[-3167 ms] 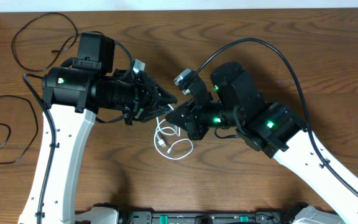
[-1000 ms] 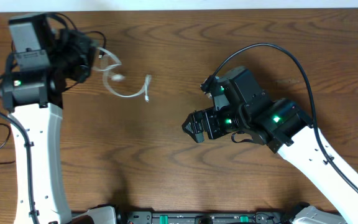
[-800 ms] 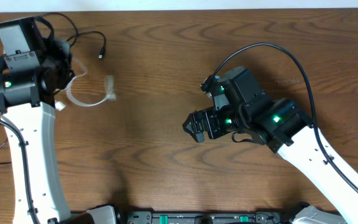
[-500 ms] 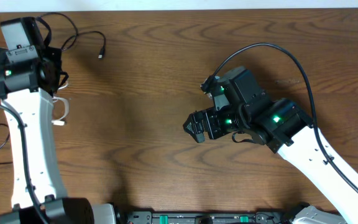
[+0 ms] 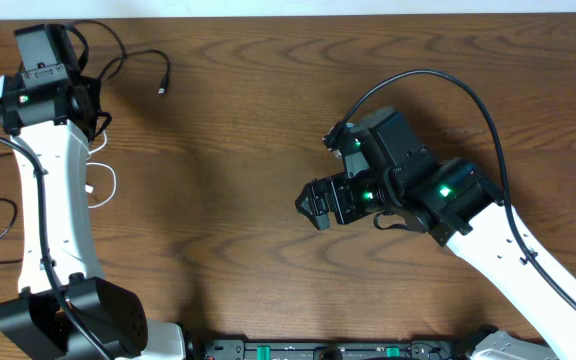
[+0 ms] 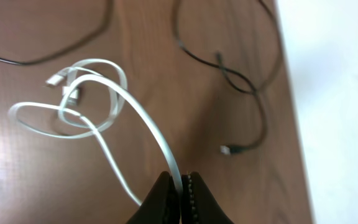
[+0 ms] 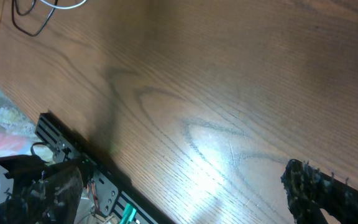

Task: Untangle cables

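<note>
white cable [image 6: 148, 116] is clamped by left gripper [image 6: 180, 186] | right gripper [image 5: 311, 208] is held over table [image 5: 248, 270]; it is wide open

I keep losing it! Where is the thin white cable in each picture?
Overhead: the thin white cable loops near the left edge.
Left wrist: white cable coils centre-left, one strand pinched in the left gripper at bottom.
Right wrist: white cable just peeks in at the top-left corner.
Shared landmark: the brown wooden table beneath it.
</note>
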`<state>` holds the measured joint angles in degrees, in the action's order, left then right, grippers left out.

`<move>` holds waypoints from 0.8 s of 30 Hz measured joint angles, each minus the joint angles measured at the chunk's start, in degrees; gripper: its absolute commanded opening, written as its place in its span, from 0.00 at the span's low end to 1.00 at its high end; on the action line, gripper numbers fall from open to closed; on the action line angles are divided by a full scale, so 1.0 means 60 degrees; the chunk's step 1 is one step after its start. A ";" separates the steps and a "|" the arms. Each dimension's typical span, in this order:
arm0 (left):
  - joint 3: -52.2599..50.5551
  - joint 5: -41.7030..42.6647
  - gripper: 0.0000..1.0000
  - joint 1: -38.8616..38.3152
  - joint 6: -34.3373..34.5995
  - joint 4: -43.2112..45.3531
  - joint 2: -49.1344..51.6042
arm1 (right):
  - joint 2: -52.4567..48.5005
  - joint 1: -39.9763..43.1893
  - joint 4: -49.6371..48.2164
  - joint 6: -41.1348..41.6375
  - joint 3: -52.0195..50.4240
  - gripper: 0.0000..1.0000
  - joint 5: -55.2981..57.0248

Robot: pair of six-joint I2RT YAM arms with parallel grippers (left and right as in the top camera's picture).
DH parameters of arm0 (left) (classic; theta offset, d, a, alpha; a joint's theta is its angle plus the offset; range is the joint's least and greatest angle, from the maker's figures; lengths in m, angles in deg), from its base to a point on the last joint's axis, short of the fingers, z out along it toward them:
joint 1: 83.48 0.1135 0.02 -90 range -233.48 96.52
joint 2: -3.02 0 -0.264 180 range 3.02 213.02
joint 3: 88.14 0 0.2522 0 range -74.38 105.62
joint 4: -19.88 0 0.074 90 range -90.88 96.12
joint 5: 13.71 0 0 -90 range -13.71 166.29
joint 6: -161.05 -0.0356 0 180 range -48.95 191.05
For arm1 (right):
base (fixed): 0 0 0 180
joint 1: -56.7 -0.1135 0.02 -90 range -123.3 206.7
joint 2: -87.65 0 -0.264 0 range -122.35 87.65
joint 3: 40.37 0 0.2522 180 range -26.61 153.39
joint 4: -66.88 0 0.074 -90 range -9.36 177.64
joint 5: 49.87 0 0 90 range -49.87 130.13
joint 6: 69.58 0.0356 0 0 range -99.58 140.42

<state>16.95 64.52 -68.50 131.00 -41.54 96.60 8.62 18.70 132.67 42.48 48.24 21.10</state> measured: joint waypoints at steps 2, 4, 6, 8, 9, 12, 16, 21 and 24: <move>0.0000 0.0379 0.08 0.0004 -0.0106 0.0270 0.0000 | 0.0000 0.0000 0.0000 0.0000 0.0000 0.99 0.0000; 0.0000 0.0656 0.07 0.0007 -0.0237 0.0324 0.0000 | 0.0000 0.0000 0.0000 0.0000 0.0000 0.99 0.0004; 0.0000 0.0823 0.07 0.0018 -0.0313 0.0339 0.0000 | 0.0000 0.0000 0.0000 0.0000 0.0000 0.99 0.0004; 0.0000 0.0947 0.07 0.0066 -0.0331 0.0339 0.0000 | 0.0000 0.0000 0.0000 0.0000 0.0000 0.99 0.0004; 0.0000 0.0980 0.08 0.0087 -0.0357 0.0342 0.0000 | 0.0000 0.0000 0.0000 0.0000 0.0000 0.99 0.0004; 0.0000 0.1016 0.07 0.0131 -0.0401 0.0339 0.0011 | 0.0000 0.0000 0.0000 -0.0004 0.0000 0.99 0.0004; 0.0000 0.1060 0.07 0.0138 -0.0470 0.0335 0.0149 | 0.0000 0.0000 0.0000 0.0000 0.0000 0.99 0.0004; 0.0000 0.1053 0.07 0.0259 -0.0506 0.0295 0.0659 | 0.0000 0.0000 0.0011 -0.0004 0.0000 0.99 0.0004; -0.0004 0.1053 0.07 0.0499 -0.0510 0.0208 0.1078 | 0.0000 -0.0011 0.0076 0.0000 0.0000 0.99 0.0004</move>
<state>16.93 70.83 -65.50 127.94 -40.30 103.07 8.62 18.64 133.13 42.48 48.24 21.12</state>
